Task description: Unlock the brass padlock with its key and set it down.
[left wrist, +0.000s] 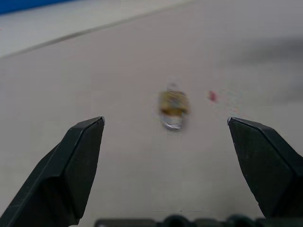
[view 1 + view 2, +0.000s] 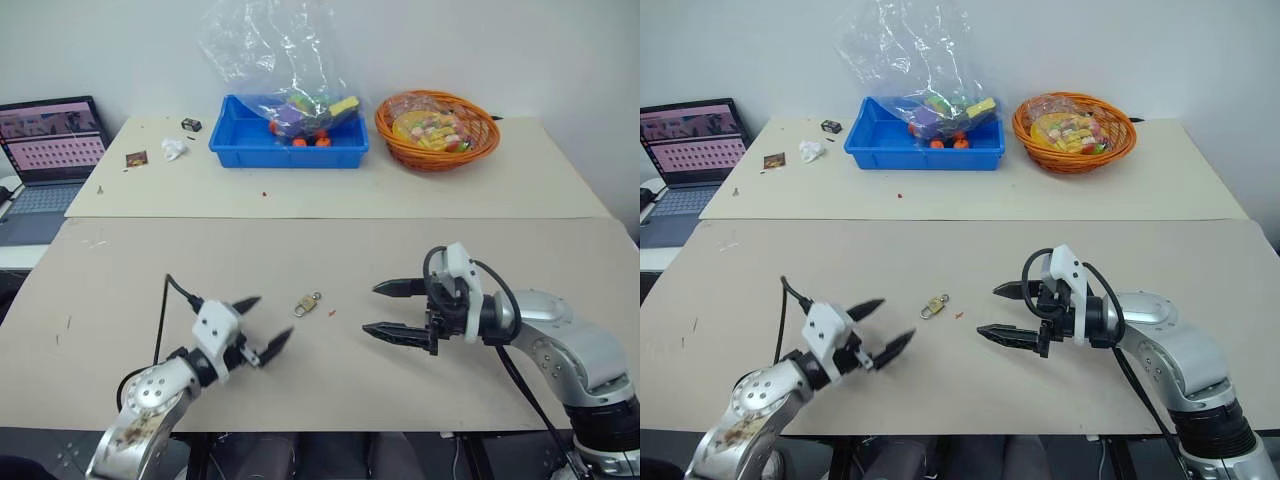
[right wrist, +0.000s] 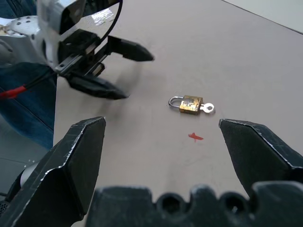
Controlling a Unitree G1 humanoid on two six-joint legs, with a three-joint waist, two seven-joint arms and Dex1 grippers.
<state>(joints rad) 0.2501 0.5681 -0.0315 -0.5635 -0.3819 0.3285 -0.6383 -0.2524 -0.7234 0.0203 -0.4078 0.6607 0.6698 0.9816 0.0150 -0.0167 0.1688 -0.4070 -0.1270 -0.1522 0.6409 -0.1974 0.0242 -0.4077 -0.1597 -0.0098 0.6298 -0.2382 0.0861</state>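
Flanking the small golden-brass padlock (image 3: 190,104) with its silvery key (image 3: 207,108) inserted, both grippers' fingers (image 2: 399,287) stood spread; pinching the body squarely looked wisest.

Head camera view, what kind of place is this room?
Probably a lab or office workspace used for robot trials: plain tables against a bare wall, an open laptop, and a blue bin and orange basket of small items.

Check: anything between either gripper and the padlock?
Nothing visible. The brass padlock, with the key in it, lies on bare table between the open left gripper and open right gripper. A small red mark lies nearby.
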